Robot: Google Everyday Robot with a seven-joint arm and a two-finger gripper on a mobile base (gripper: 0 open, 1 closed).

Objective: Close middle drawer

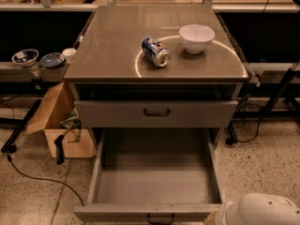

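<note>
The middle drawer (154,182) is pulled far out of the grey cabinet, and its long grey tray is empty. Its low front panel with the small black bar handle (161,218) sits at the bottom edge of the camera view. Above it is the taller-fronted top drawer (156,112) with a black handle, standing slightly out from the cabinet. My gripper is out of view. Only a white rounded part of my arm (262,211) shows at the bottom right, just right of the open drawer's front corner.
On the cabinet top (108,55) lie a blue can (155,51) on its side and a white bowl (197,37). An open cardboard box (61,125) stands on the floor to the left. Bowls (25,57) sit on a low shelf at left. Cables run over the floor.
</note>
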